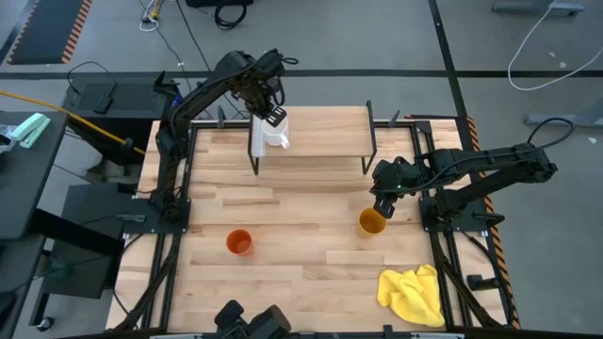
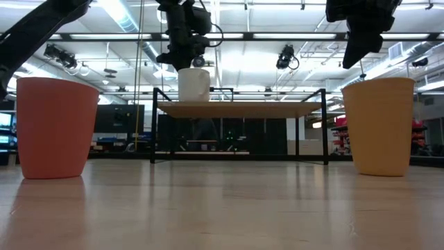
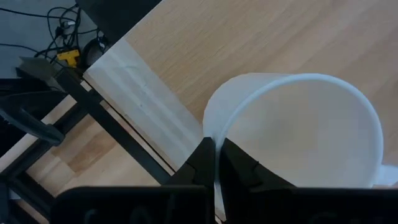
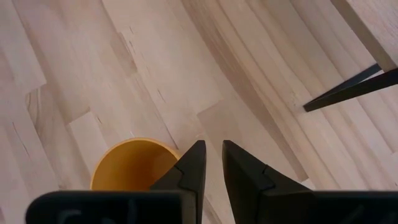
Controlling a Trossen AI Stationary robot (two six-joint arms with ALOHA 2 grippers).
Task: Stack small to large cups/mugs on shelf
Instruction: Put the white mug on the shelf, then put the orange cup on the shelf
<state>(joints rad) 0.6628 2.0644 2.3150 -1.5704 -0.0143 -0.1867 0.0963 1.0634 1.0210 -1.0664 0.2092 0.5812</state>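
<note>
The white mug [image 1: 275,132] [image 2: 194,85] stands upright on the left end of the light-wood shelf [image 1: 320,132] [image 2: 243,109], by its pale strip [image 3: 143,99]. My left gripper [image 1: 268,118] [image 3: 216,155] is above it, shut on its rim. The mustard-yellow cup [image 1: 372,222] [image 2: 379,125] [image 4: 134,165] stands on its base on the table's right side. My right gripper [image 1: 382,205] [image 4: 214,158] hovers just above and beside its rim, fingers a narrow gap apart, touching nothing. The orange-red cup [image 1: 239,242] [image 2: 55,128] stands upright on the table's left near side. My left gripper pinches the white mug's rim [image 3: 219,134], one finger inside the mug and one outside its wall. The fingers come from above, pointing down. The mug is upright, and its base appears to rest on the shelf top.
A crumpled yellow cloth [image 1: 413,294] lies at the table's near right corner. The shelf's thin black legs [image 1: 369,155] stand on the far half of the table. Bare shelf surface [image 1: 330,127] stretches to the right of the mug.
</note>
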